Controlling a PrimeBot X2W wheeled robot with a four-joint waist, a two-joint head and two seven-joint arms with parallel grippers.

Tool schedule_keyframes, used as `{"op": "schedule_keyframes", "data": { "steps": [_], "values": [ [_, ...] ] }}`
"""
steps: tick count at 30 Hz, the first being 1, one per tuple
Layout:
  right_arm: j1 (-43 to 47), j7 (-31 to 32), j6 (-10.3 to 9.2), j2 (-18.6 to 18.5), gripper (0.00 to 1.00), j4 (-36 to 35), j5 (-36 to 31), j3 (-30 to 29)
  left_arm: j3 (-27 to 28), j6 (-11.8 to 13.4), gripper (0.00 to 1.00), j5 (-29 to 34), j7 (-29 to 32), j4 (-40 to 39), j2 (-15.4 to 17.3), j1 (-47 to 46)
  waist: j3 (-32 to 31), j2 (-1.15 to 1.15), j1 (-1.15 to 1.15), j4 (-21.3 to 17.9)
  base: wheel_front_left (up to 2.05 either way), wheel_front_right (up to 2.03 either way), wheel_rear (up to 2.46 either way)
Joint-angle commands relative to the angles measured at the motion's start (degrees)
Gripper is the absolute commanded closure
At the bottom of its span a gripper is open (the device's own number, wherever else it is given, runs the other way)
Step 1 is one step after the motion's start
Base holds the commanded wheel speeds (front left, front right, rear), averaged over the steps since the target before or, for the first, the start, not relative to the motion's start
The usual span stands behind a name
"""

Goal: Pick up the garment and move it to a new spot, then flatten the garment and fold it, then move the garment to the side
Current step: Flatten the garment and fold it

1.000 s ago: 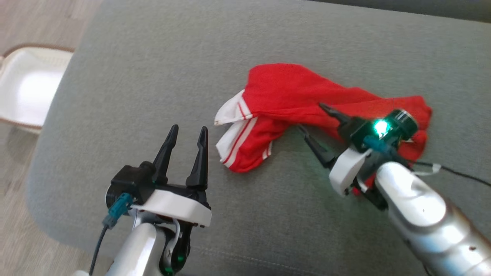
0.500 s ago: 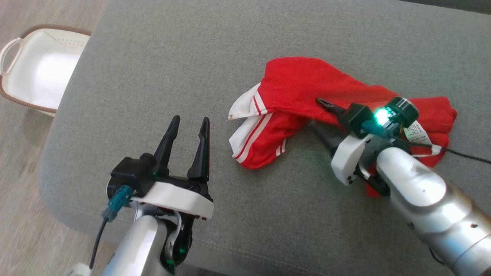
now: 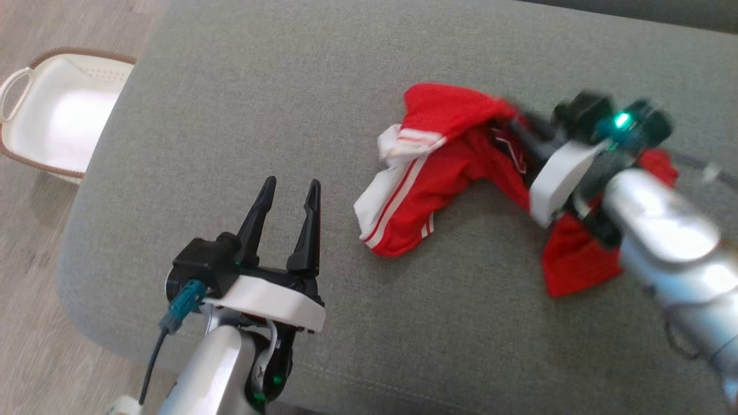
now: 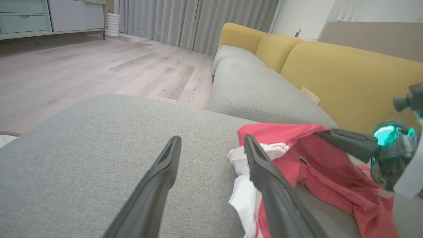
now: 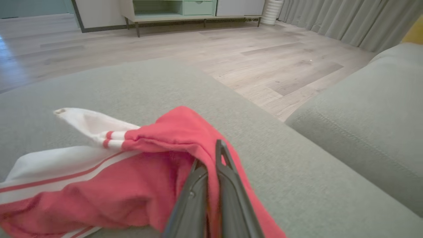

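Your right pincer [image 5: 211,162] is clamped on the garment [image 3: 438,173], left pincer [image 3: 291,190] apart, so pickup's on: next you lift it clear toward a new sofa [image 3: 288,86] spot.

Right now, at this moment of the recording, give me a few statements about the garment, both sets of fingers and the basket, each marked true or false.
1. The right gripper has its fingers shut on the red fabric garment with white striped trim. True.
2. The left gripper also grips the garment. False: its fingers are open and apart from the cloth.
3. The white plastic basket sits on the grey fabric cushion. False: it stands on the wood floor beside the cushion.
4. The garment is bunched, not spread flat. True.
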Motion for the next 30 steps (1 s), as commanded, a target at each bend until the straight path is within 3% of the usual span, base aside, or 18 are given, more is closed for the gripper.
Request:
{"op": "schedule_keyframes", "data": {
  "steps": [1,12,13,14,17,21,30],
  "values": [
    [-3.23,0.67,-0.05,-1.57,1.00,-1.11,1.23,-0.81,1.66,0.20,0.00,-0.62,-0.69,-2.16,0.22,-1.81,0.66,0.00,0.00,0.40,0.00,0.00,0.00],
    [-19.63,6.12,-0.05,-9.01,1.00,13.96,2.93,-2.63,-0.19,0.03,0.00,-2.01,-0.69,-2.41,0.22,-3.45,4.86,0.00,0.00,5.33,0.00,0.00,0.00],
    [-20.91,6.23,-0.05,-9.33,0.96,15.76,2.43,-2.54,-0.30,0.12,0.00,-2.11,-0.69,-2.43,0.22,-3.50,5.06,0.00,0.00,5.67,0.00,0.00,0.00],
    [-21.94,6.60,-0.05,-9.50,0.00,17.77,1.92,-2.46,-0.35,0.18,0.00,-2.19,-0.69,-2.43,0.22,-3.53,5.19,0.00,0.00,5.92,0.00,0.00,0.00],
    [-23.53,7.61,-0.05,-8.96,0.00,22.84,1.11,-2.23,-0.14,0.48,0.00,-2.26,-0.69,-2.42,0.22,-3.50,5.19,0.00,0.00,6.15,0.00,0.00,0.00],
    [-23.47,4.37,-0.05,-6.49,0.00,27.05,0.94,-3.27,1.06,0.71,0.00,-1.87,-0.69,-2.24,0.22,-3.49,4.30,0.00,0.00,4.66,0.00,0.00,0.00],
    [-15.85,-7.62,-0.05,0.30,0.00,23.76,4.61,-4.16,5.16,-0.08,0.00,0.76,-0.69,-2.29,0.22,-3.56,-0.64,0.00,0.00,-2.45,0.00,0.00,0.00]
  ]
}}
